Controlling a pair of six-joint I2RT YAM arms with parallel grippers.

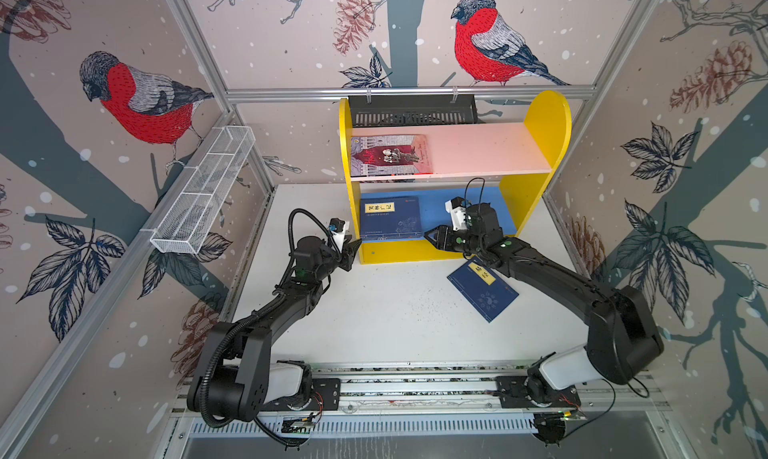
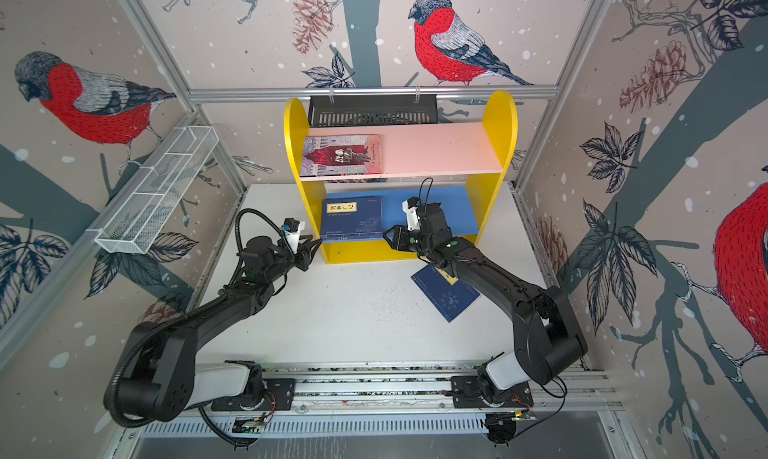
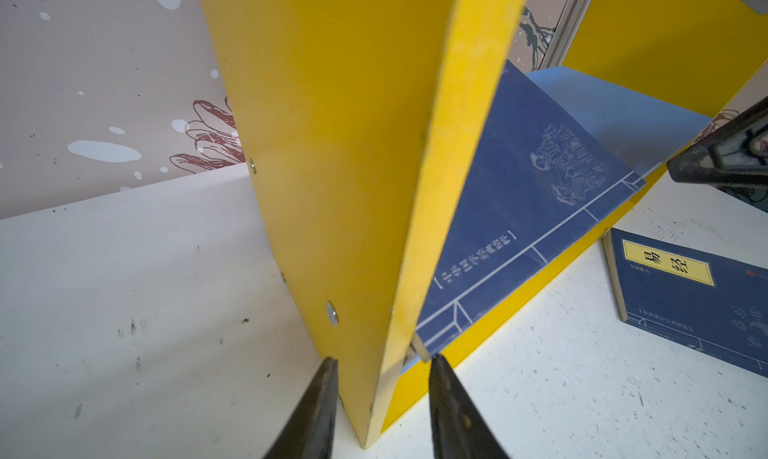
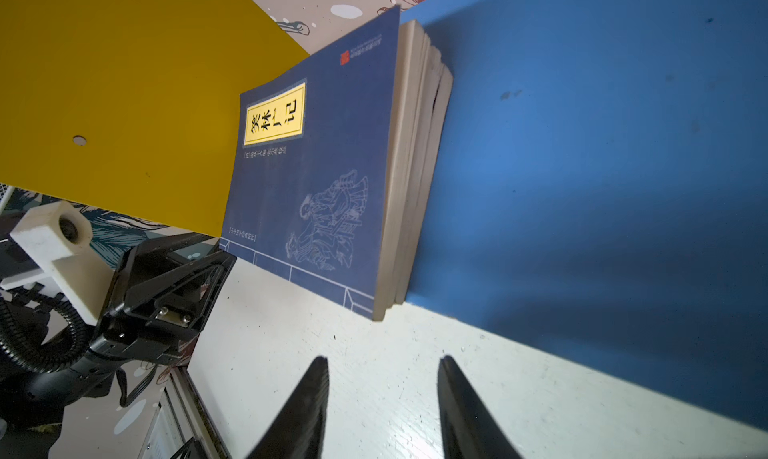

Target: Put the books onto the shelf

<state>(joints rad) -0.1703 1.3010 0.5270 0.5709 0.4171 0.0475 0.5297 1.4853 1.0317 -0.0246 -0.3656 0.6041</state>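
The white surface [image 1: 395, 311] carries the yellow shelf [image 1: 548, 120] at its far side.

- **Pink upper board** [image 1: 478, 149]: a red-and-grey book [image 1: 390, 155] lies flat at its left end.
- **Blue lower board** [image 1: 434, 207]: a stack of navy books [image 1: 390, 218] lies flat beside the left side panel [image 3: 332, 145].
- **Surface:** one loose navy book [image 1: 484, 297] lies just in front of the shelf, partly under the right arm.
- **Left fingers** [image 3: 318, 407]: apart, one on each side of the panel's front edge. Contact cannot be confirmed.
- **Right fingers** [image 4: 305, 415]: apart and empty, just in front of the lower board, beside the stack.

Probable step: fetch the loose book.

1. Draw the right fingers clear of the lower board before descending.
2. The book is thin and lies flat, so take it at an exposed edge, not from above its cover.
3. Brace the panel with the left fingers so the shelf does not shift during insertion.
4. Lay the book on the stack or on the bare blue area alongside.
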